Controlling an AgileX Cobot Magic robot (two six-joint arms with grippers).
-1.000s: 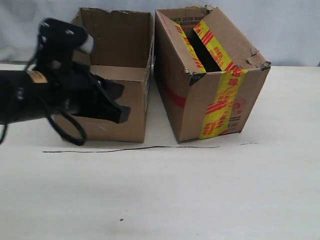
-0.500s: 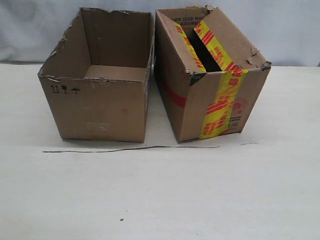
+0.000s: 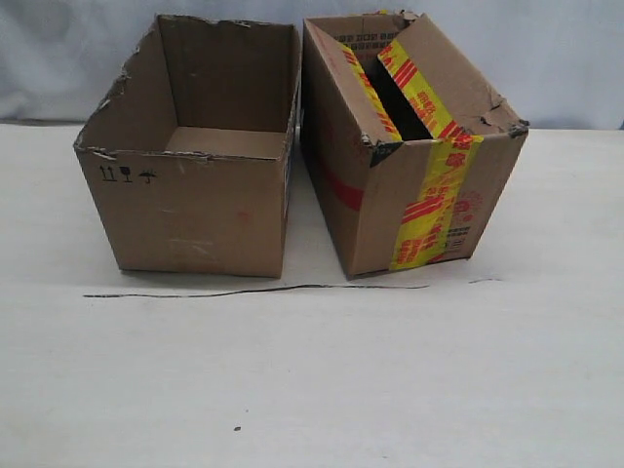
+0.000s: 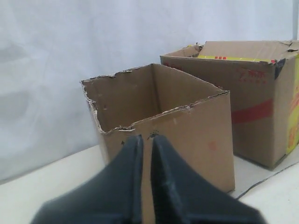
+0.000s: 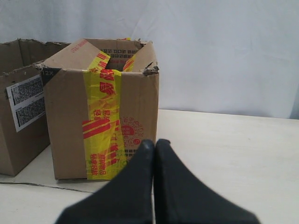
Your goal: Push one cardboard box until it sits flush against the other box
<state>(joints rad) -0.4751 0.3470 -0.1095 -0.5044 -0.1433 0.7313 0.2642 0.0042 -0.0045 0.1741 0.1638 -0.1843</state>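
Observation:
The plain brown cardboard box (image 3: pixel 195 210) stands open-topped on the left, with small black symbols on its near end. The other box (image 3: pixel 419 175), taller and wrapped in yellow tape with red print, stands to its right. The two nearly meet at their far corners, and a wedge-shaped gap opens between them toward the front. Neither arm shows in the exterior view. In the left wrist view my left gripper (image 4: pixel 147 138) is shut and empty, short of the plain box (image 4: pixel 196 135). My right gripper (image 5: pixel 154 142) is shut and empty, short of the taped box (image 5: pixel 135 98).
Both boxes rest on a white table (image 3: pixel 312 390) with a thin black line (image 3: pixel 253 290) running just in front of them. A pale backdrop stands behind. White barcode labels (image 5: pixel 25 100) show on the plain box's long side facing the taped box.
One second ago the left arm hung in front of the plain box; it has since left the exterior view. Neither box has moved.

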